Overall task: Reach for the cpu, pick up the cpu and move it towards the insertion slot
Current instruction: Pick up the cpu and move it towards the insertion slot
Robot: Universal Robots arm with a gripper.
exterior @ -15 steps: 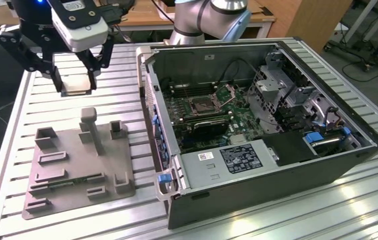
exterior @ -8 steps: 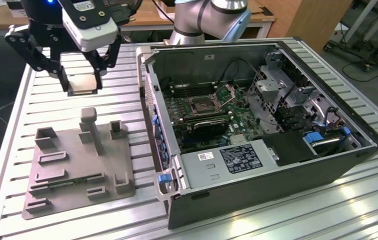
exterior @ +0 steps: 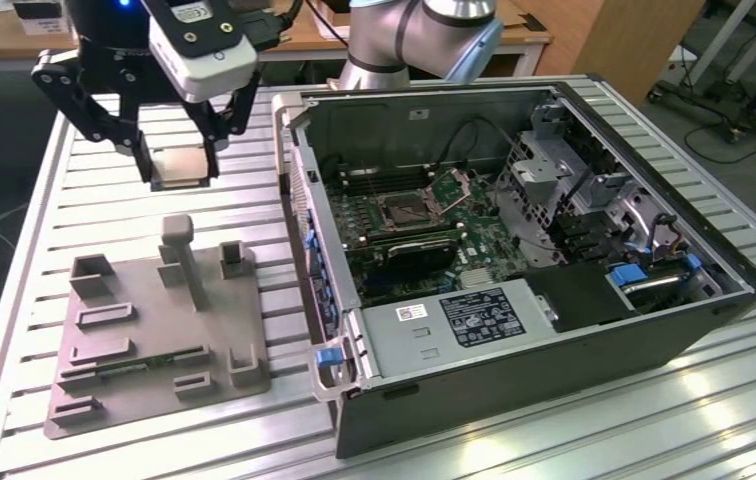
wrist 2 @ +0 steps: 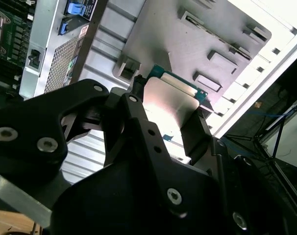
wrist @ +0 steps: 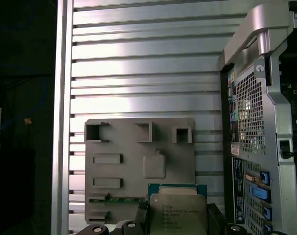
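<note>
The cpu point(exterior: 178, 170) is a flat square chip with a silvery top. It hangs level above the slatted table, clear of the grey fixture plate point(exterior: 151, 330). My gripper point(exterior: 182, 158) is shut on it, one black finger on each side. In both wrist views the cpu point(wrist 2: 170, 100) point(wrist: 178, 208) sits between the fingers point(wrist 2: 195, 132), and a green edge shows around the metal lid. The insertion slot point(exterior: 398, 210) lies inside the open computer case, toward the exterior view's right of the gripper. Its hinged metal frame point(exterior: 456, 185) stands raised.
The open computer case point(exterior: 552, 290) takes up the exterior view's right half; its side wall point(exterior: 301, 190) stands between the gripper and the motherboard. The fixture plate point(wrist: 138, 156) carries upright blocks point(exterior: 178, 245). The slatted table's edge point(exterior: 11, 300) runs along the exterior view's left.
</note>
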